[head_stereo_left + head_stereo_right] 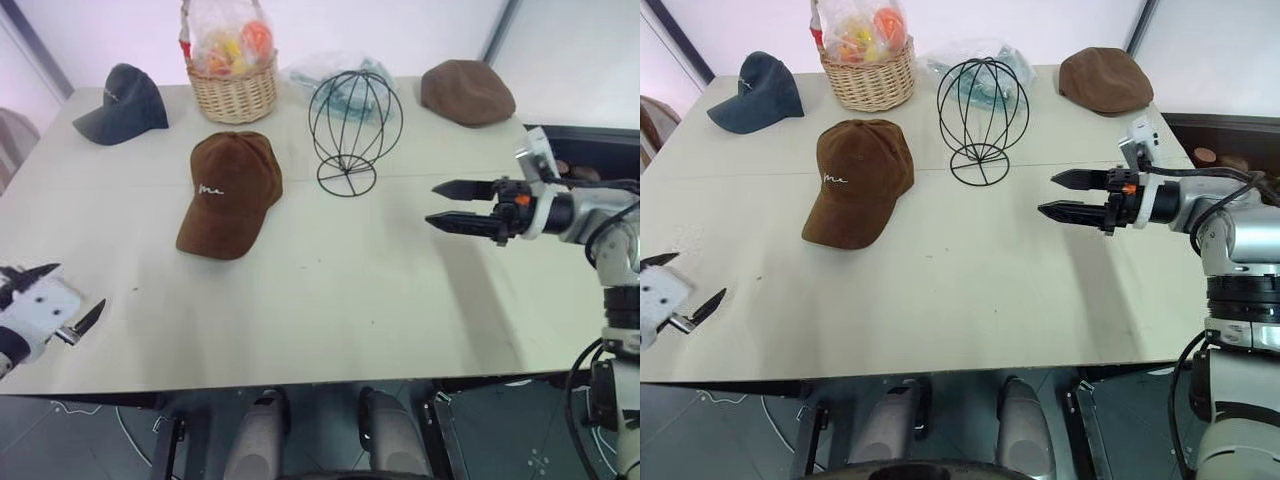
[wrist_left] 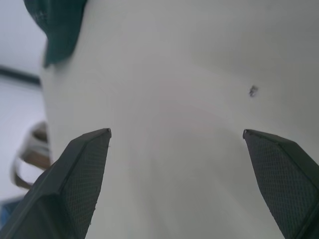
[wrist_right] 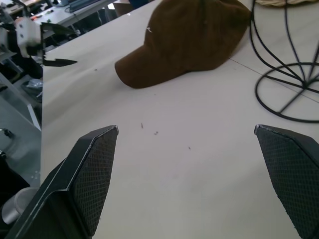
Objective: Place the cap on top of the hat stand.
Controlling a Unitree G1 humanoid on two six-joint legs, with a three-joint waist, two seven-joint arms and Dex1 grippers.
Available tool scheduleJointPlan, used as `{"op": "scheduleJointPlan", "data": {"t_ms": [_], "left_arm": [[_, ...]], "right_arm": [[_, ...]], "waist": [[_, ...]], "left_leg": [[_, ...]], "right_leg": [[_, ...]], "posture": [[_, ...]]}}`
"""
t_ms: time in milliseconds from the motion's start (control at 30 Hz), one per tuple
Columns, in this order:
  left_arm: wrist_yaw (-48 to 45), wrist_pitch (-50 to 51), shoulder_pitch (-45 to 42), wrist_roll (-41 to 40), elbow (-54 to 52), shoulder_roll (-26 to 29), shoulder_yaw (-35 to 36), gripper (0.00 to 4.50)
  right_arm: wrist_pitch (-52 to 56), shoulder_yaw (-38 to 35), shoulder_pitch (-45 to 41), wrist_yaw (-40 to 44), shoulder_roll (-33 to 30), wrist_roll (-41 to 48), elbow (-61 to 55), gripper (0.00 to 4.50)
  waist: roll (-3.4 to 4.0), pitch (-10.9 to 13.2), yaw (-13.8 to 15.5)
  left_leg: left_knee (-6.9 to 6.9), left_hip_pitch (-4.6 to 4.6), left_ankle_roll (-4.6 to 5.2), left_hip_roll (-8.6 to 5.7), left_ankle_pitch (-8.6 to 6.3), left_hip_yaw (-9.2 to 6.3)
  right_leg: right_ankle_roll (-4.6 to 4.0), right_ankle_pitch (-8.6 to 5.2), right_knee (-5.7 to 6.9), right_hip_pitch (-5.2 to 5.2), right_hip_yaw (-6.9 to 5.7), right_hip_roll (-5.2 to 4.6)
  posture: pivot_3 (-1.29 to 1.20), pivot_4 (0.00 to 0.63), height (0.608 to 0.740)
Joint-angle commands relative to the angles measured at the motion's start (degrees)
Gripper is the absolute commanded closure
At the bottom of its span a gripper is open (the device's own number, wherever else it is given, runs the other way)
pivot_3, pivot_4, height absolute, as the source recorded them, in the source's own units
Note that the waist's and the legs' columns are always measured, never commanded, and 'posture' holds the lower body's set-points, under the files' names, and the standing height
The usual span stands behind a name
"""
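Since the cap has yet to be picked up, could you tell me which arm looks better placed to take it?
Probably the right. The right gripper hangs open over the table, pointing toward the cap near the hat stand. The left gripper, also open, sits at the table's near left edge, farther away.

2 head eyes overlook table (image 1: 330, 300); wrist cameras skim it.

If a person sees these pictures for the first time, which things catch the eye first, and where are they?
First comes the brown cap, lying on the white table left of centre, with the empty black wire hat stand just to its right. Next is the right gripper, open above the table's right side and pointing towards them. Along the far edge sit a wicker basket, a dark grey cap and a flat cap.
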Motion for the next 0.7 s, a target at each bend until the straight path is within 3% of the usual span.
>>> {"op": "scheduleJointPlan", "data": {"t_ms": [33, 267, 700], "left_arm": [[8.5, -17.7, -3.1, 9.3, 7.5, 2.0, -2.3, 0.06], [26.9, -35.3, -16.4, 26.7, 23.2, 5.1, -11.9, 0.06], [50.5, -43.7, -40.4, 46.6, 43.6, 4.3, -35.2, 0.06]], "right_arm": [[1.1, -1.6, -0.5, -0.7, -0.9, 2.1, -2.8, 0.0], [7.1, -2.8, 0.2, -1.8, -1.7, 8.3, -10.8, 0.0], [7.8, -3.3, 1.1, -4.2, -4.6, 9.3, -11.7, 0.0]], "waist": [[0.0, 0.0, 0.1], [0.0, 0.0, 0.1], [-0.02, 0.0, 0.1]], "left_leg": [[0.0, -0.01, -0.01, 0.01, -0.01, 0.0], [-0.09, 0.05, 0.05, 0.24, 0.03, 0.31], [-0.03, 0.14, 0.14, 0.35, 0.09, 0.54]], "right_leg": [[0.0, 0.0, -0.01, 0.0, 0.0, 0.0], [0.02, 0.03, 0.07, -0.1, -0.01, 0.03], [0.27, 0.5, 0.19, -0.12, -0.01, 0.05]], "posture": [[0.0, 0.15, 0.74], [0.0, 0.15, 0.74], [0.0, 0.15, 0.74]]}}
